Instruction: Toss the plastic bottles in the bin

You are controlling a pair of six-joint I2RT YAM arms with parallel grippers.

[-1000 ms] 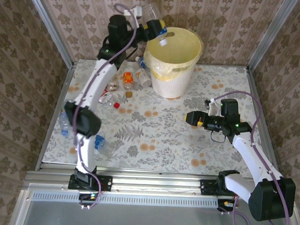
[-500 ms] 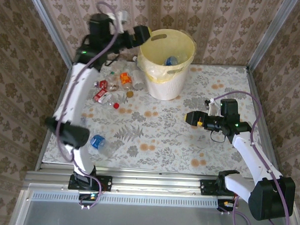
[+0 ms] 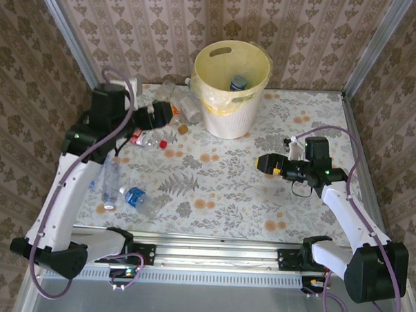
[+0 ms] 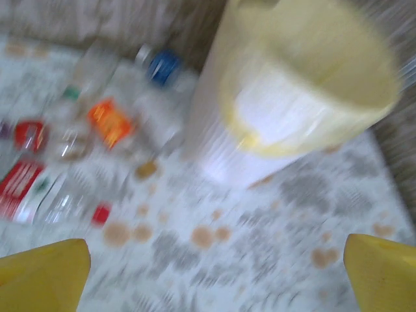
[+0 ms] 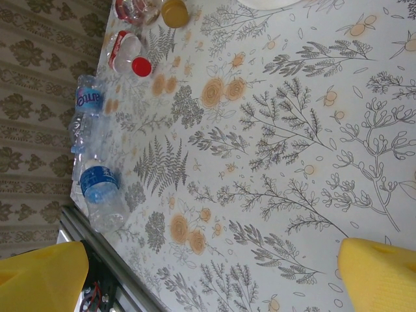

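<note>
While the left arm is standing bent at the elbow, the left pincer (image 3: 161, 114) is hanging spread and empty over a bottle cluster (image 3: 179, 108) just left of the bin (image 3: 201, 69); the count there is unclear. The right pincer (image 3: 265, 162) is hovering spread above the bench (image 3: 220, 191). One blue-labelled bottle (image 3: 237, 83) is lying inside the bin, and two clear bottles (image 3: 140, 200) are lying near the front-left edge.

bin (image 3: 227, 119): ribbed pale plastic, faint sheen | plastic bottles (image 5: 102, 192): clear, glossy, crinkled | table (image 3: 217, 187): smooth printed covering | rail (image 3: 217, 254): brushed metal
</note>
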